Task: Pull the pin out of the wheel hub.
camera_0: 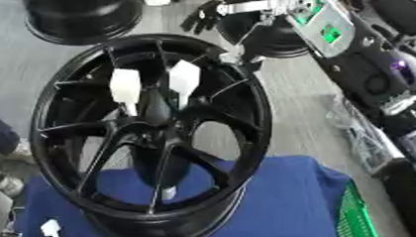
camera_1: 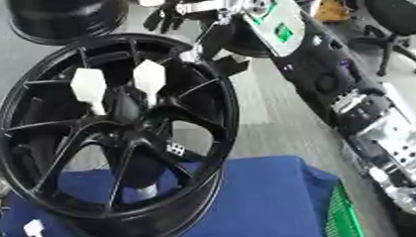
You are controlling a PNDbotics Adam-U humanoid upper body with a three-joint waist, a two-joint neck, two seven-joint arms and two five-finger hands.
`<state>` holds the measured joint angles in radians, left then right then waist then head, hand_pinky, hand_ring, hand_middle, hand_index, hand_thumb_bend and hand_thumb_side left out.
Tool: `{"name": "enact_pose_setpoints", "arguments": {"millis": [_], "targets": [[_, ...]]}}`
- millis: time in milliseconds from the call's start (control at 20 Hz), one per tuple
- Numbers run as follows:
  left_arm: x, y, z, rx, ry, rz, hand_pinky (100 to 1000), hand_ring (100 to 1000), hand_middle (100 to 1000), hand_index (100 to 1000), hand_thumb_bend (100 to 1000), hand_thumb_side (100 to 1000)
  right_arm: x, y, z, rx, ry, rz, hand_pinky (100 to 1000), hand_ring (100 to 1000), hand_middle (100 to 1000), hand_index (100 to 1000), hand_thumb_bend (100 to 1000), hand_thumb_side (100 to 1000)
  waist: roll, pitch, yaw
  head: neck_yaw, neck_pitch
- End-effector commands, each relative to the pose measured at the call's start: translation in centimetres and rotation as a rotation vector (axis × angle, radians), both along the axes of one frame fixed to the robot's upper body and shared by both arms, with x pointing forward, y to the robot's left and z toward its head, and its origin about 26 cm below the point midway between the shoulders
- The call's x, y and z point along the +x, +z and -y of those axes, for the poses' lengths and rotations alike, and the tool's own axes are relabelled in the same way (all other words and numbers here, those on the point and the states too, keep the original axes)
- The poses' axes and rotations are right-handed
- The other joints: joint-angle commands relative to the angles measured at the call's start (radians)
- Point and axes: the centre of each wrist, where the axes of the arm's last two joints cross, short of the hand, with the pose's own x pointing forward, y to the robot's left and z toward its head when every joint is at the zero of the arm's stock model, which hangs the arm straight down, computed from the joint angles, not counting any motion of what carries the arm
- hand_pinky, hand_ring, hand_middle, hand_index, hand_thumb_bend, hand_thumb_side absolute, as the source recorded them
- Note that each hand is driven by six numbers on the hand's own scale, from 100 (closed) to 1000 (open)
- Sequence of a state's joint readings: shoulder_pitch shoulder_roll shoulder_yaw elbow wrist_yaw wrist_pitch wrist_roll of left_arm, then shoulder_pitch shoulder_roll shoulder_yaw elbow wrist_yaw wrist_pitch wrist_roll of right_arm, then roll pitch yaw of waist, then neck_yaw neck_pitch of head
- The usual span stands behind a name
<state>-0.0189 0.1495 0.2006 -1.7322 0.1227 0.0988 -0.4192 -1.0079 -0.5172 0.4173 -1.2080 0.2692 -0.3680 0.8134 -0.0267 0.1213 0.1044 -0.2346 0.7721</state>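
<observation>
A black wheel hub (camera_0: 150,133) stands tilted on a blue cloth (camera_0: 287,202), its face turned up toward me. Two white pins stick out beside its centre, one on the left (camera_0: 126,88) and one on the right (camera_0: 183,80). My right arm comes in from the upper right, with green lights on the forearm (camera_0: 323,25). My right hand (camera_0: 204,17) hangs beyond the rim's top edge, clear of the wheel. Its dark fingers are relaxed and hold nothing. My left hand shows in neither view.
A second black wheel (camera_0: 76,11) lies at the upper left, and another dark one (camera_0: 271,36) sits under my right arm. A green basket (camera_0: 360,225) stands at the cloth's right edge. A small white piece (camera_0: 50,229) lies on the cloth at the lower left.
</observation>
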Motion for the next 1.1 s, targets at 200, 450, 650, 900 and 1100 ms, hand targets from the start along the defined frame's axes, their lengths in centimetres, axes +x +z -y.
{"name": "enact_pose_setpoints", "arguments": {"millis": [200,450,650,900,1100], "targets": [[0.3,0.8,0.0,0.017,-0.014,0.028,758,782,662,732,374,718,-0.8,0.5,-1.6,-0.124,0.163,0.049,888,898,907,957,100,286,0.005,-0.006,0.005,-0.01,-0.002],[0.3,0.8,0.0,0.017,-0.013,0.028,758,781,659,732,374,719,-1.5,0.1,-2.9,-0.141,0.224,0.055,891,899,903,954,100,290,0.004,-0.005,0.007,-0.013,-0.002],[0.3,0.8,0.0,0.017,-0.014,0.028,758,780,657,733,373,720,-2.4,0.1,-3.8,-0.155,0.276,0.065,893,899,900,953,100,295,0.002,-0.005,0.008,-0.014,-0.002],[0.4,0.9,0.0,0.017,-0.015,0.029,758,779,656,733,372,721,-2.9,-0.4,-4.3,-0.166,0.291,0.053,891,896,889,948,100,297,0.002,-0.005,0.008,-0.016,-0.002],[0.4,0.9,0.1,0.014,-0.019,0.03,758,778,654,733,371,722,-2.7,-1.3,-4.4,-0.174,0.283,0.033,889,895,885,946,100,298,0.004,-0.004,0.01,-0.021,-0.002]]}}
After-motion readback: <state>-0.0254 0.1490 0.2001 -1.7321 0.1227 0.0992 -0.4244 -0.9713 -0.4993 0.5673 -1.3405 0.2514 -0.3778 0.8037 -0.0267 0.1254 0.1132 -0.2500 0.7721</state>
